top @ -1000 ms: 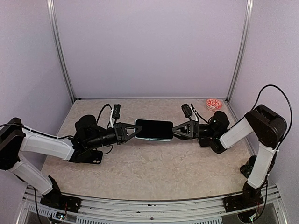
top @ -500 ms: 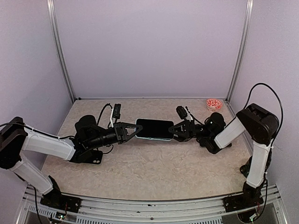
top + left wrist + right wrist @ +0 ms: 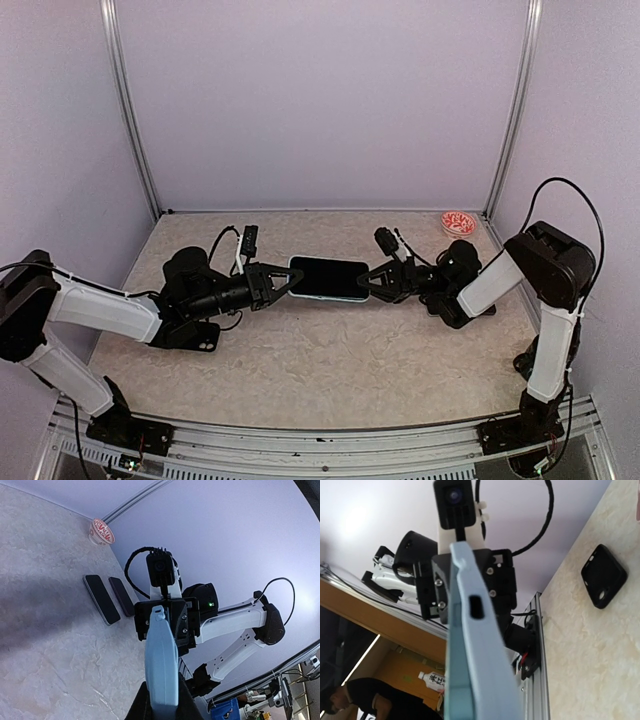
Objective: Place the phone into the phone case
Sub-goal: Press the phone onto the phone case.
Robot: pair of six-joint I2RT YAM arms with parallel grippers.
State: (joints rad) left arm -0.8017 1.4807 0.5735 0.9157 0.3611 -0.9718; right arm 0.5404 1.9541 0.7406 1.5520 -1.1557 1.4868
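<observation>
— Looking over the table (image 3: pixel 330 370), how far had we got?

— Nearly done, we judged. The phone (image 3: pixel 330 278) hung level above the middle of the table, between the two arms. Its dark screen sat inside a light-blue case (image 3: pixel 161 670) that showed as a pale rim around it. Whether every corner was seated, we could not tell.

— And the arms?

— The left arm (image 3: pixel 100 310) lay low, stretched toward the centre, with the left jaws pinched narrow on the phone's left end. The right arm (image 3: pixel 495 285) reached in from the other side, folded at the elbow, and the right jaws looked closed on the right end. What was left, we thought, was checking the fit and setting it down. A black case (image 3: pixel 604 582) lay flat on the table, apart.
</observation>
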